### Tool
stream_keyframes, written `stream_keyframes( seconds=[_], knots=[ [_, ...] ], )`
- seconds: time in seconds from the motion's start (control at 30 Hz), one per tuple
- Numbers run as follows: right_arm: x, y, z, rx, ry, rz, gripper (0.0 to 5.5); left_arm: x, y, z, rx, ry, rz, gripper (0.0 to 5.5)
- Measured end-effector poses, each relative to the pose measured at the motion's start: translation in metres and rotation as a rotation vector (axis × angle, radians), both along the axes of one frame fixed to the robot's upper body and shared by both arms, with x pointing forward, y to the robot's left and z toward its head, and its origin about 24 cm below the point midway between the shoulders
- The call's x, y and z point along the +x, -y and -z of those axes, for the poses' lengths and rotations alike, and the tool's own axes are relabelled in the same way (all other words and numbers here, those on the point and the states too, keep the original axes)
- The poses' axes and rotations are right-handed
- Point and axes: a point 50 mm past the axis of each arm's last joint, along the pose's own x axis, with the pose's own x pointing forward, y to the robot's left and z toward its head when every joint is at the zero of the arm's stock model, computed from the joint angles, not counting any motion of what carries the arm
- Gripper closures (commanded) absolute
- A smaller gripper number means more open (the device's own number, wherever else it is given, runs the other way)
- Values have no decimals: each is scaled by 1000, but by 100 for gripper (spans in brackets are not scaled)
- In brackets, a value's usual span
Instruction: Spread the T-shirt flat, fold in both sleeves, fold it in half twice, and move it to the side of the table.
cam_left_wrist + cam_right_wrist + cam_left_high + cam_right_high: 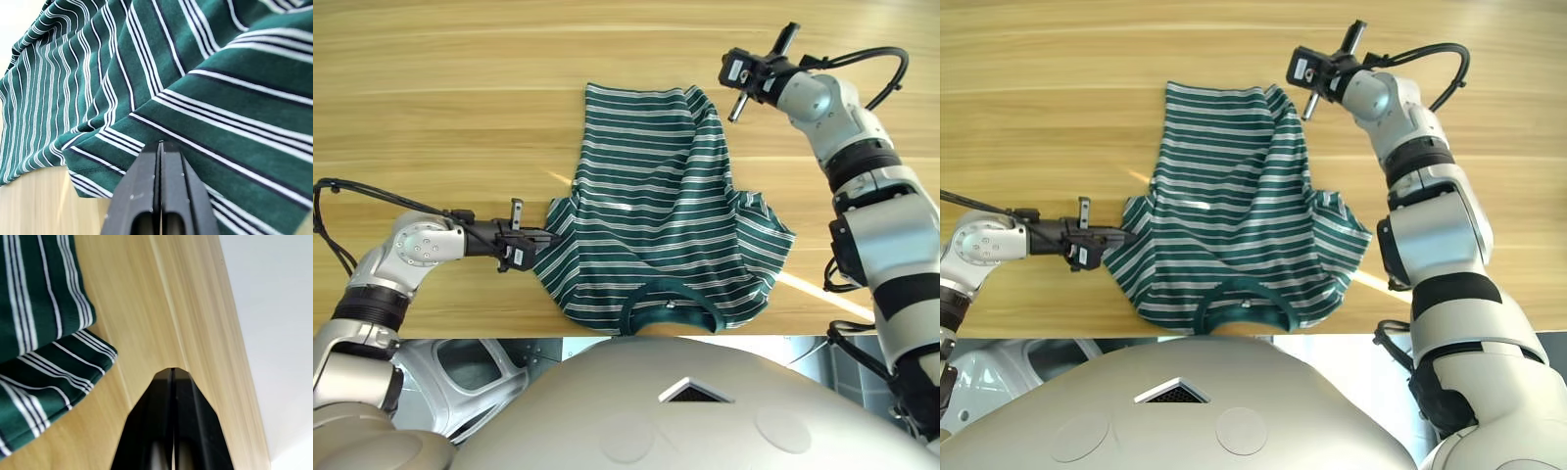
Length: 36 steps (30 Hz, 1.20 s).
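Note:
A dark green T-shirt with white stripes lies on the wooden table, collar at the near edge and hem at the far side. It is rumpled along its right side. My left gripper lies low at the shirt's left sleeve and is shut on the sleeve's edge, the cloth rising from its tips. My right gripper hovers just right of the far right hem corner. It is shut with nothing in it, its tips over bare wood.
The table's near edge runs just under the collar. Bare wood stretches to the left of the shirt and beyond the hem. The table's far edge lies close to my right gripper.

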Motion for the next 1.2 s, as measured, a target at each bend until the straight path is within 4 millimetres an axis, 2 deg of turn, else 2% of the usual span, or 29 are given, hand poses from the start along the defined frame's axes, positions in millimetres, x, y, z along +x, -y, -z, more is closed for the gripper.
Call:
stream_keyframes(
  seconds=[0.17,0.33,0.43,0.5,0.73,0.8,0.87,0.97,1.13,1.2],
  knots=[
    [-4,-3,13,-27,-53,2,550,-10,-11,-1,35,-16,-14,548],
    [-6,1,19,-43,-86,33,550,-37,-21,-3,48,-82,-28,548],
    [-6,0,21,-35,-88,44,550,-54,-17,-5,22,-136,-23,548],
    [-6,-8,22,2,-95,36,550,-64,-9,-4,-16,-173,-11,548],
    [-13,-51,7,311,-218,-203,550,-62,0,0,-46,-163,-11,548],
    [-16,-54,6,335,-250,-252,550,-61,0,0,-47,-158,-13,548],
    [-26,-59,17,350,-334,-320,550,-57,0,1,-39,-141,-3,548],
    [-35,-63,31,331,-386,-332,550,-56,1,2,-43,-134,-5,548],
    [-42,-57,54,260,-426,-228,550,-56,2,3,-50,-125,-6,548],
    [-41,-56,57,250,-402,-180,550,-56,2,3,-49,-124,-3,548]
  ],
)
